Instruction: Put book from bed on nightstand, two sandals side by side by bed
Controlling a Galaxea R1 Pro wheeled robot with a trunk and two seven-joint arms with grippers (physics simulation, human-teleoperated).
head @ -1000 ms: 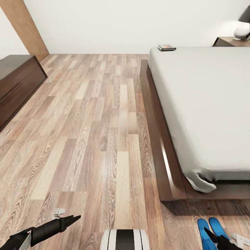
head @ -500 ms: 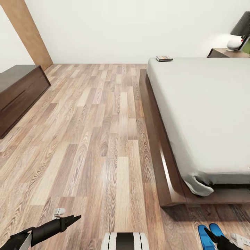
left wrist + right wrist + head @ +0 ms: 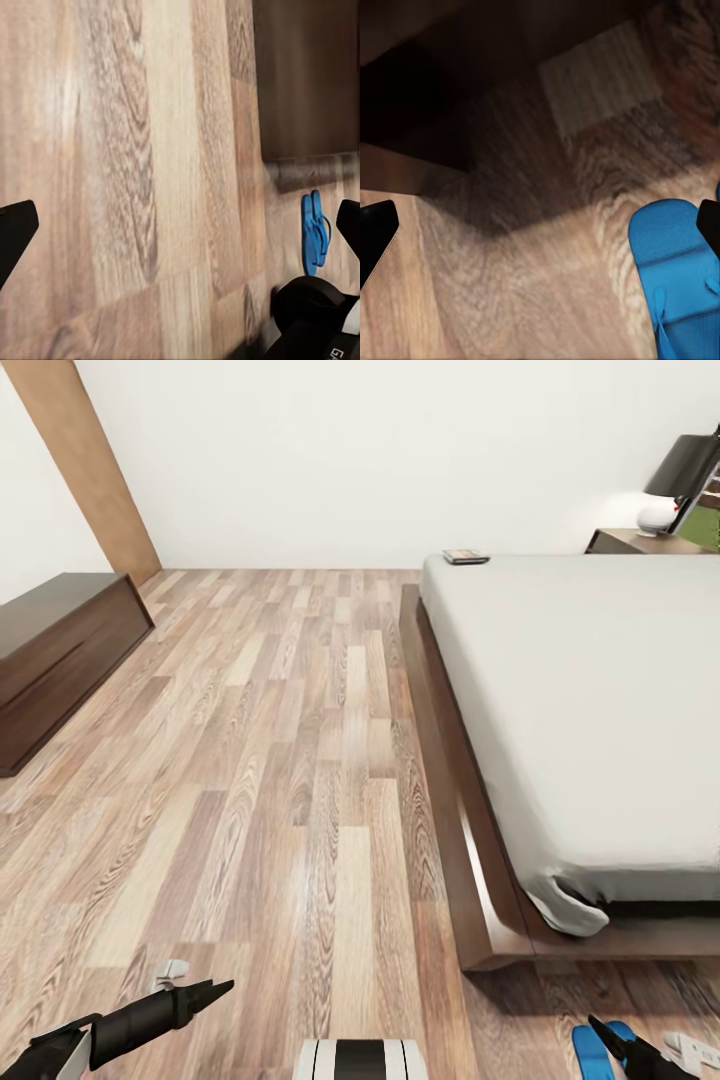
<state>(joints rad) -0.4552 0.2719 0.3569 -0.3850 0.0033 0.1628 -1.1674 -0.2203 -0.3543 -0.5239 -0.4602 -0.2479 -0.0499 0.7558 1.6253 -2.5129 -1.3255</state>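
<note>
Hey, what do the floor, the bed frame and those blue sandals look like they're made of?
The floor looks like matte wood plank or laminate, with mixed grey-brown boards and visible grain. The bed frame seems dark brown wood with a semi-gloss finish, since light glints along its edge. The sandals look like smooth blue rubber or foam, though that is uncertain.

Cut off and too small to read

The sandals [image 3: 598,1047] run off the head view's lower edge behind the right gripper [image 3: 612,1038]; the book [image 3: 466,557] cover is too small to read; the lamp [image 3: 683,480] and nightstand [image 3: 640,541] are cropped.
</note>
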